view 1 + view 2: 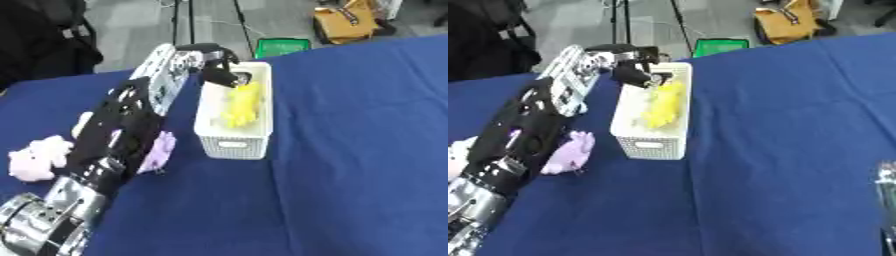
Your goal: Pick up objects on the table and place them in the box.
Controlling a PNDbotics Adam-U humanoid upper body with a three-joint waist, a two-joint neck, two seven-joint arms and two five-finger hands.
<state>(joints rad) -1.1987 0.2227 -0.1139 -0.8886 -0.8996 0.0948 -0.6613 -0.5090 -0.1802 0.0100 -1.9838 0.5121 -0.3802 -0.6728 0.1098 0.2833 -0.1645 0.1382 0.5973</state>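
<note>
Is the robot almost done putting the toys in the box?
Not yet. The yellow toy is in the white box, and the left hand hangs over the box's far end right by it; whether it has let go is unclear. Still waiting on the blue table: a purple plush and a pink plush.

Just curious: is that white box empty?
No. A yellow thing lies inside the box, below the left hand.
</note>
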